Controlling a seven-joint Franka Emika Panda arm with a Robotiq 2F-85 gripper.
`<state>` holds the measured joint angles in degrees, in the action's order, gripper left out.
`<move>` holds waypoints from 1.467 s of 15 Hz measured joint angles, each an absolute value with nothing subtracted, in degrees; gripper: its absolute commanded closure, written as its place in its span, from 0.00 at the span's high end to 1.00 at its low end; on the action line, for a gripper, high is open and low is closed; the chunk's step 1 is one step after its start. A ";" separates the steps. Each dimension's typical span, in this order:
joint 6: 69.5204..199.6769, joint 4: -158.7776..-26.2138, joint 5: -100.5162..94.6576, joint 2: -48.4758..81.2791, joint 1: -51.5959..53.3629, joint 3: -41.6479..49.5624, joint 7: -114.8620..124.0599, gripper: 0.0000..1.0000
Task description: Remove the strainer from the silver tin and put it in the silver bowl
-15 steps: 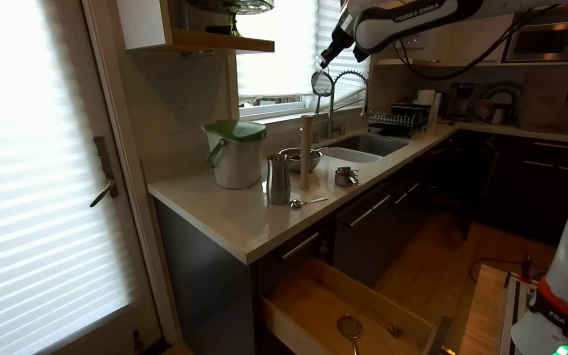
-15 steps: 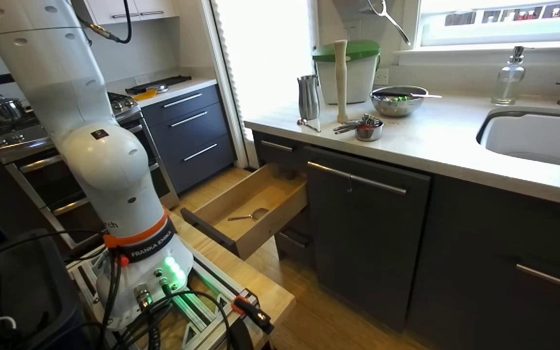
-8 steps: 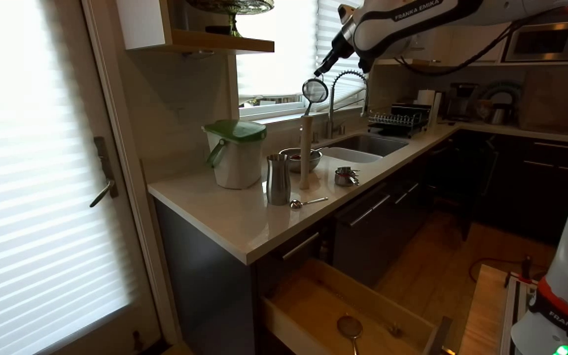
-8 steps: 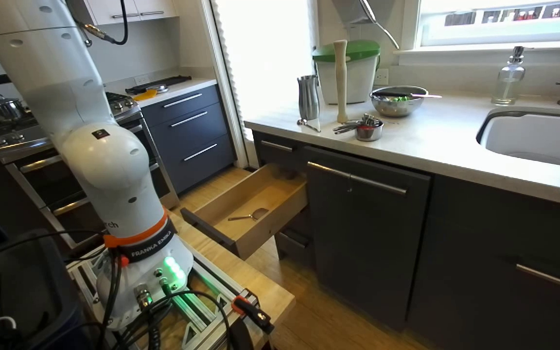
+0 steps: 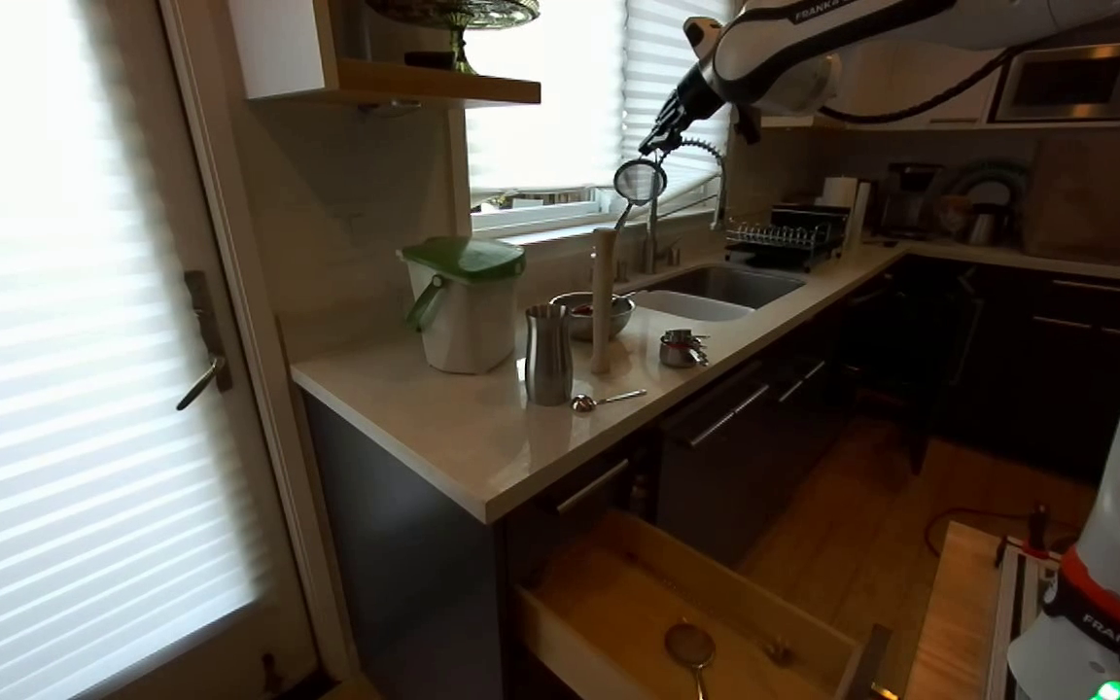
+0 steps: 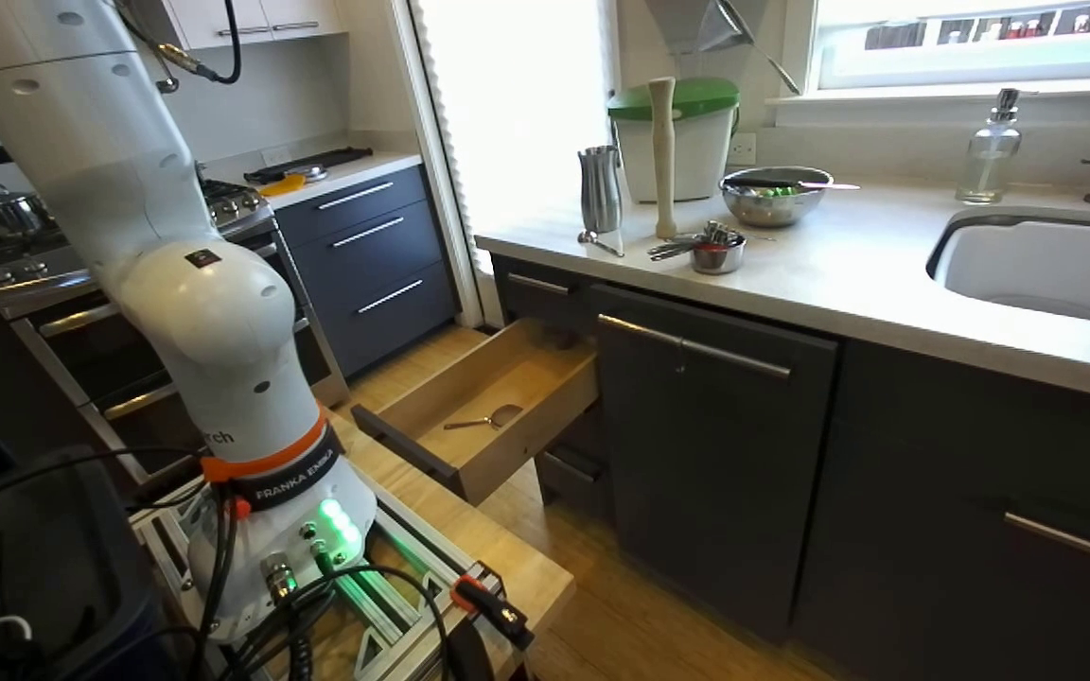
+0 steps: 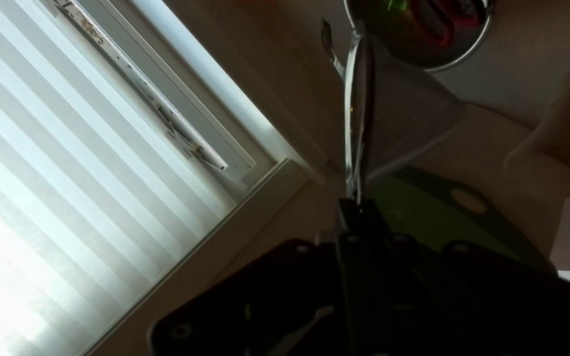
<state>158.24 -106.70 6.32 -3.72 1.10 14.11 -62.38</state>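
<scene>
Metal strainer (image 5: 640,182) is clear of the silver tin (image 6: 600,192), up in the air, handle (image 6: 772,64) hanging down at a slant. Pincer (image 7: 357,202) is clamped, jaws together on the strainer's thin edge opposite the handle; rim or hook, can't tell. Likely light, stiff in ring and handle, mesh easier to dent. Smooth metal in a small pinch: expect pivoting if swung. Handle would probably be the firmer hold, but this should do for lowering into the silver bowl (image 6: 772,210) on the surface (image 6: 876,255).
</scene>
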 measured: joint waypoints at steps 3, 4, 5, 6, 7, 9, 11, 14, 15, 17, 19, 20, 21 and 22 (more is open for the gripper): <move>158.24 -106.68 6.32 -3.69 1.20 14.15 -62.60 0.01; 158.32 -106.68 6.31 -3.61 1.22 14.11 -63.23 0.01; 158.47 -106.68 6.46 -3.54 1.27 14.11 -65.02 0.01; 158.50 -106.69 7.10 -3.54 1.31 14.13 -68.25 0.01; 158.48 -106.69 8.47 -3.56 1.42 14.17 -72.42 0.01; 157.71 -106.81 11.95 -3.74 1.95 14.36 -80.56 0.01; 155.39 -107.11 16.06 -4.11 2.91 14.54 -88.92 0.01; 152.43 -107.48 22.26 -4.54 3.71 15.28 -100.86 0.01; 152.38 -107.51 24.23 -4.56 3.61 15.81 -104.20 0.01; 152.38 -107.44 27.47 -4.70 3.21 17.22 -108.58 0.01; 152.31 -107.31 30.31 -4.98 2.86 18.69 -111.71 0.01; 151.83 -107.31 31.13 -5.08 2.72 19.29 -113.02 0.01; 151.10 -107.35 31.44 -5.06 2.63 19.76 -114.05 0.01; 150.72 -107.53 31.45 -4.94 2.51 20.03 -114.51 0.01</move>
<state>150.72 -107.53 31.45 -4.94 2.51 20.03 -114.51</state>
